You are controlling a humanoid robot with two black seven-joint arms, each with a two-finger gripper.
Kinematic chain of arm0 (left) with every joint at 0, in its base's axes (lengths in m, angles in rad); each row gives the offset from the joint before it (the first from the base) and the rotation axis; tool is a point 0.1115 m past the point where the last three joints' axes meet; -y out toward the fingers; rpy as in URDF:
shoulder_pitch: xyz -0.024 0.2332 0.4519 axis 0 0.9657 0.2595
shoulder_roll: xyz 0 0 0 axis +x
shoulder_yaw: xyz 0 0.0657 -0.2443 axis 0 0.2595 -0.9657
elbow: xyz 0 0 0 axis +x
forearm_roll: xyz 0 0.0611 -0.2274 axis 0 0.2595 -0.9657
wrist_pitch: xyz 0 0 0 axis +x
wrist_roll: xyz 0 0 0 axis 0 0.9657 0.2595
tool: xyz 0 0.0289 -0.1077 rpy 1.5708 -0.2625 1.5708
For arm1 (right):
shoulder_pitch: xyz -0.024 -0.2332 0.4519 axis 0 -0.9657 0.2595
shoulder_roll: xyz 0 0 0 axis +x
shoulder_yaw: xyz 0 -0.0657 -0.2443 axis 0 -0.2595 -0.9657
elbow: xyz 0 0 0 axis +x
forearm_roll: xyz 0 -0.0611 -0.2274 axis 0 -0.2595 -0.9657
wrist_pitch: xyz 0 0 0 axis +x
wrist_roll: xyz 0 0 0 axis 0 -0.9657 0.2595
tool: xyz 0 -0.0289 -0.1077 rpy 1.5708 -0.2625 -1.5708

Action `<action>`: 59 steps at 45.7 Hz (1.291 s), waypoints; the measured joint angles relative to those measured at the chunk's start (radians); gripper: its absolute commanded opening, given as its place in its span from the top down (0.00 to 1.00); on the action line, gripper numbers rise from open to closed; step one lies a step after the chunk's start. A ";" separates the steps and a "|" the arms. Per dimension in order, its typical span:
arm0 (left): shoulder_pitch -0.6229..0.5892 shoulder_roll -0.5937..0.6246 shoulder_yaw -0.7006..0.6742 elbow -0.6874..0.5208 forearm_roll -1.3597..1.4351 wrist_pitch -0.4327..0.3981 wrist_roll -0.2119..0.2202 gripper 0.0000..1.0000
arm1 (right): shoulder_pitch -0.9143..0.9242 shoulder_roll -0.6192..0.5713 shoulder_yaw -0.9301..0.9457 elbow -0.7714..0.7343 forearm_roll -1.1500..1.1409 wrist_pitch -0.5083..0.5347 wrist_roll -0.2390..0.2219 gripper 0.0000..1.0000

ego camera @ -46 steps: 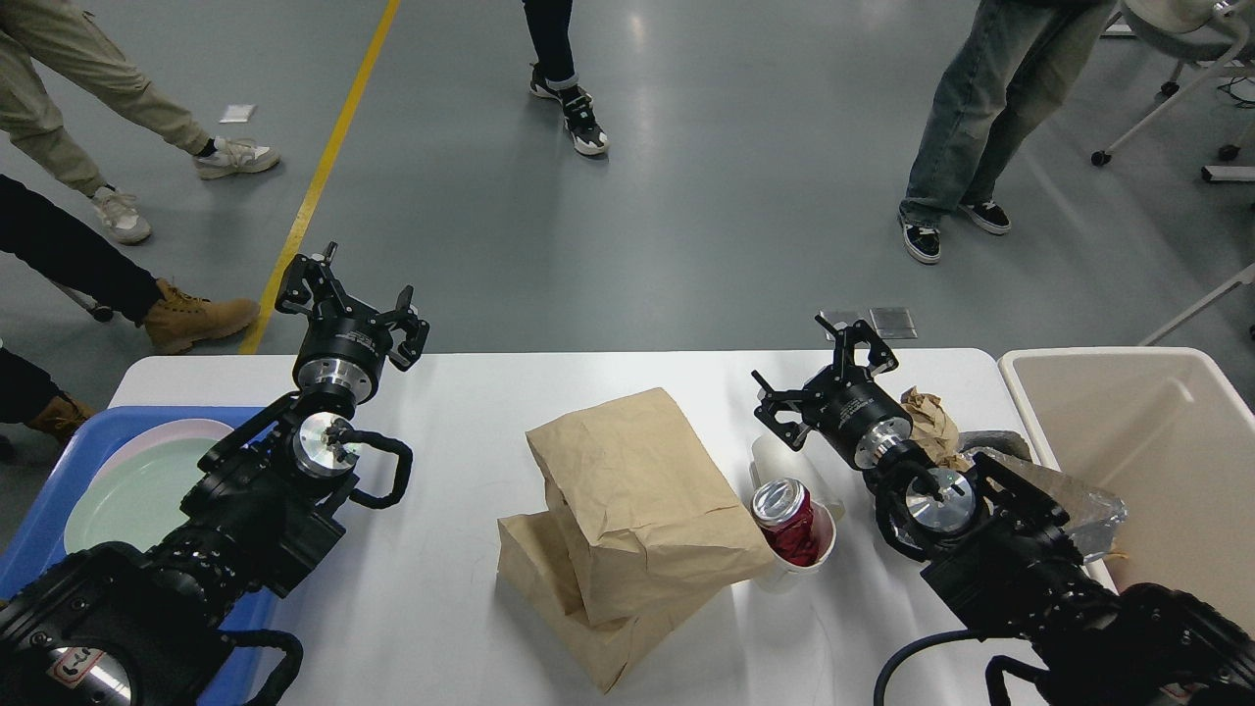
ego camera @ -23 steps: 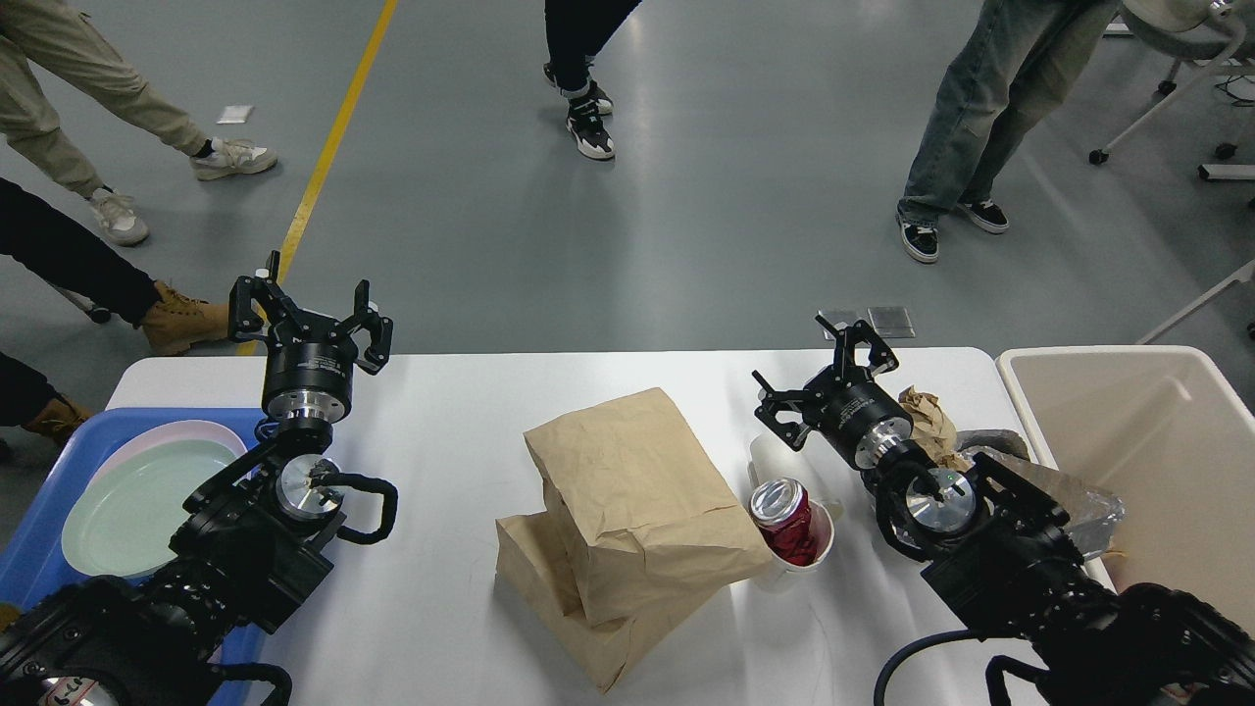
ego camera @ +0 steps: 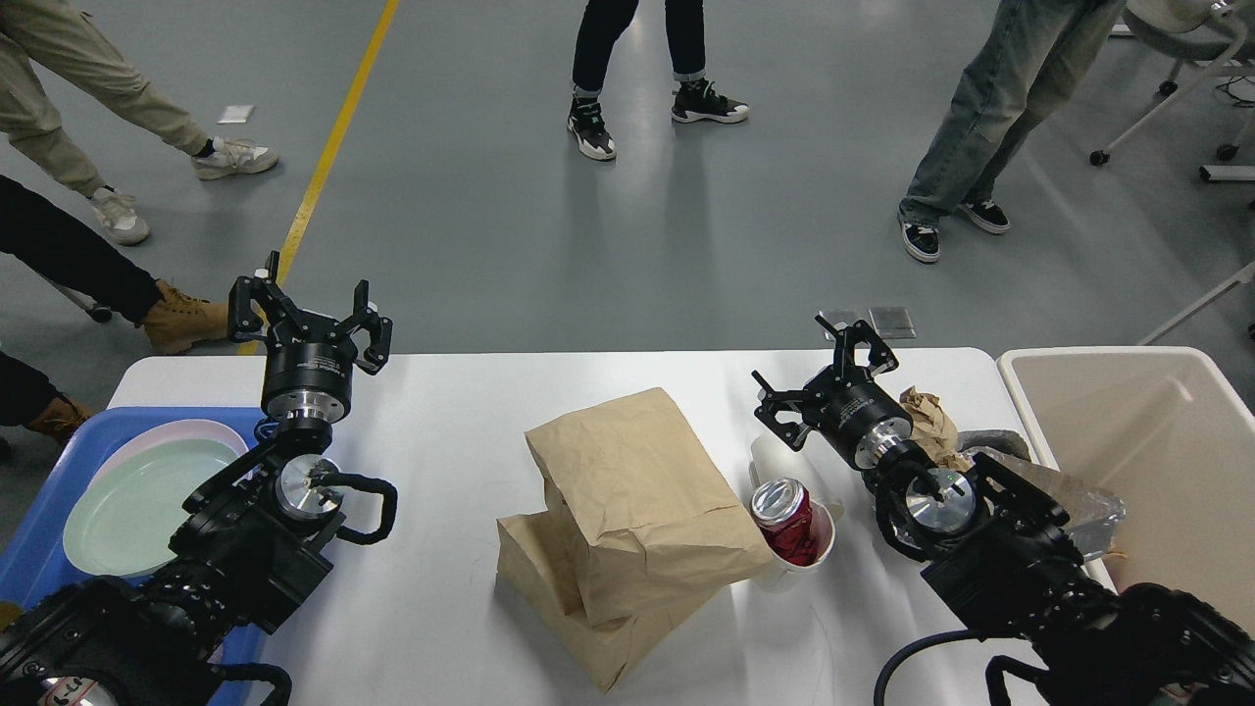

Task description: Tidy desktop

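Observation:
The white desktop [ego camera: 451, 431] carries two stacked brown paper bags [ego camera: 627, 510] at its middle. Beside them a crushed red can [ego camera: 784, 520] sits in a white paper cup [ego camera: 819, 554]. Crumpled brown paper [ego camera: 931, 422] and a clear plastic wrapper [ego camera: 1083, 515] lie near the right edge. My left gripper [ego camera: 309, 312] hovers open over the far left edge, holding nothing. My right gripper [ego camera: 822, 378] stands open above the far right part, just left of the crumpled paper, also holding nothing.
A blue tray [ego camera: 49, 510] with a pale green plate [ego camera: 127, 500] lies at the left. A beige bin [ego camera: 1147, 471] stands against the right end. Several people stand on the grey floor beyond the far edge.
My left gripper swung left and slightly toward the near edge a second ago, then held still. The right arm has not moved. A person beyond the table has shifted.

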 measured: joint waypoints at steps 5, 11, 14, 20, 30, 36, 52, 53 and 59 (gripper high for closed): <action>0.000 0.000 0.000 0.000 0.000 0.000 0.000 0.04 | 0.000 0.000 0.000 0.000 0.000 0.000 0.000 0.00; 0.000 0.000 0.000 0.000 0.000 0.000 0.000 0.04 | 0.000 0.000 -0.001 0.000 0.000 0.001 0.000 0.00; 0.000 0.000 0.000 0.000 0.000 0.000 0.000 0.04 | 0.000 0.000 -0.001 0.000 0.000 0.001 0.000 0.00; 0.000 0.000 0.000 0.000 0.000 -0.001 0.000 0.04 | 0.001 -0.013 -0.012 0.000 0.000 -0.002 -0.006 0.00; 0.000 0.000 0.000 0.000 0.000 -0.001 0.000 0.04 | 0.060 -0.033 -0.028 0.010 -0.003 -0.012 -0.009 0.00; 0.000 0.000 0.000 0.000 0.000 -0.001 0.000 0.04 | 0.112 -0.036 -0.030 0.011 -0.003 -0.015 -0.009 0.00; 0.000 0.000 0.000 0.000 0.000 0.000 -0.001 0.04 | 0.150 0.013 -0.028 0.014 -0.003 -0.016 -0.009 0.00; 0.000 0.000 0.000 0.000 0.000 0.000 -0.001 0.04 | 0.154 0.013 -0.028 0.014 -0.003 -0.016 -0.009 0.00; 0.000 0.000 0.000 0.000 0.000 0.000 -0.001 0.04 | 0.165 0.012 -0.029 0.014 -0.003 -0.016 -0.009 0.00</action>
